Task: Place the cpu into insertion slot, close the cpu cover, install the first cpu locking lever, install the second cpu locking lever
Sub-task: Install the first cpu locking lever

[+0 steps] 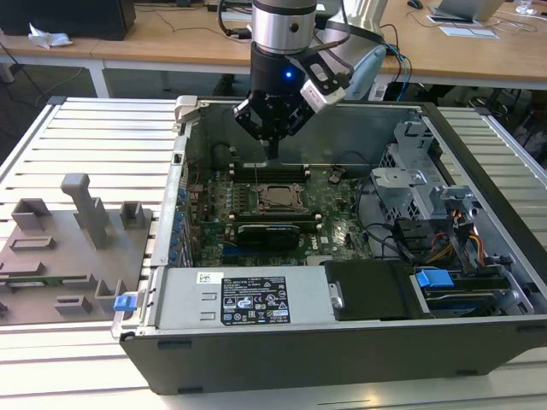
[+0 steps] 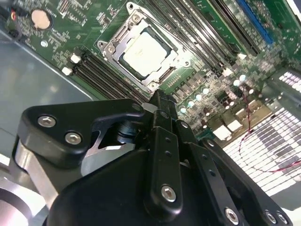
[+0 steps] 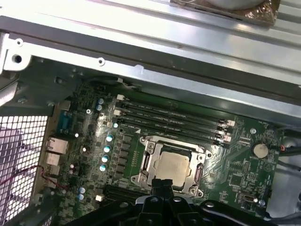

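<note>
Cpu [image 2: 145, 51], square silver-grey chip, seated in dark insertion slot [image 2: 162, 74] beneath lowered silvery cpu cover [image 2: 123, 34]; black gripper [image 2: 158, 98] above, fingers together, empty; levers unclear.

Matt black casing on the gripper [image 2: 160, 96], dotted with shiny metal screw heads [image 2: 168, 193]. Just beyond its tip, dull silver-grey metal on the cpu [image 2: 146, 49], smooth and barely reflective. Around that, brighter silvery stamped metal of the cpu cover [image 2: 116, 34], catching light at the edges. Beneath both, green board [image 3: 235, 160] with a slight sheen. Farther from the gripper, black plastic memory slots [image 3: 174, 117] and pale grey sheet-metal case wall [image 3: 141, 42], smooth, satin-finished.
</note>
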`<state>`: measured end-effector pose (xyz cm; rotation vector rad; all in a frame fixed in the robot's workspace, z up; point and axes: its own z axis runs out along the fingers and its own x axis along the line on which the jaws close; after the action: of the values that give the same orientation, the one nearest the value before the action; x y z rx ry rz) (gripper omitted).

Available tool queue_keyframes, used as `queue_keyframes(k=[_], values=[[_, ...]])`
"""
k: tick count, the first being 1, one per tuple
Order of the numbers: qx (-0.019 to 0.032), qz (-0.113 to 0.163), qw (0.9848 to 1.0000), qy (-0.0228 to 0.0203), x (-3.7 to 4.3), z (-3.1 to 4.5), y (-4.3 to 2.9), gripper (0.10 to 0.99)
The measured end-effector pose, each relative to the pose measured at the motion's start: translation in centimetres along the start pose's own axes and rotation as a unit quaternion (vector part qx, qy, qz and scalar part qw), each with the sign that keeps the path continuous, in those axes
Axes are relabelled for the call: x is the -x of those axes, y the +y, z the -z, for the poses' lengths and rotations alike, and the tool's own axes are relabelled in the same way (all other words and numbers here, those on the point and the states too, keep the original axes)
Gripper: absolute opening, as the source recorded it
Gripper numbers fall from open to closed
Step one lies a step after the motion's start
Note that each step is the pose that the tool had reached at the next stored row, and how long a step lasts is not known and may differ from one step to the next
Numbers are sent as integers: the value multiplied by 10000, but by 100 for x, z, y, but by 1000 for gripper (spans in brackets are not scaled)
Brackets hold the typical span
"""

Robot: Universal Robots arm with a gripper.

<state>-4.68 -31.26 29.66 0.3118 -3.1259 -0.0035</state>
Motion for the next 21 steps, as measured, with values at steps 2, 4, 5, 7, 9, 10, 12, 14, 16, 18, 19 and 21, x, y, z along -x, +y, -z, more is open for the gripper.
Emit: queue_keyframes(k=[2,4,5,7,9,10,12,14,16,18,19,21], values=[[0,-258,9997,0,0,-1,0,106],[0,-553,9985,-1,0,-2,0,106],[0,-630,9980,-2,0,-2,0,106],[0,-830,9965,-2,0,-3,0,106],[0,-837,9965,-2,0,-3,0,106],[0,-837,9965,-2,0,-3,0,106],[1,-837,9965,-3,-10,-5,2,106],[0,-837,9965,-2,-48,-4,10,106],[0,-838,9965,-3,-162,-5,33,106],[0,-840,9965,-4,-222,-6,45,106],[0,-841,9965,-4,-261,-6,53,106],[0,-843,9964,-4,-311,-7,64,106]])
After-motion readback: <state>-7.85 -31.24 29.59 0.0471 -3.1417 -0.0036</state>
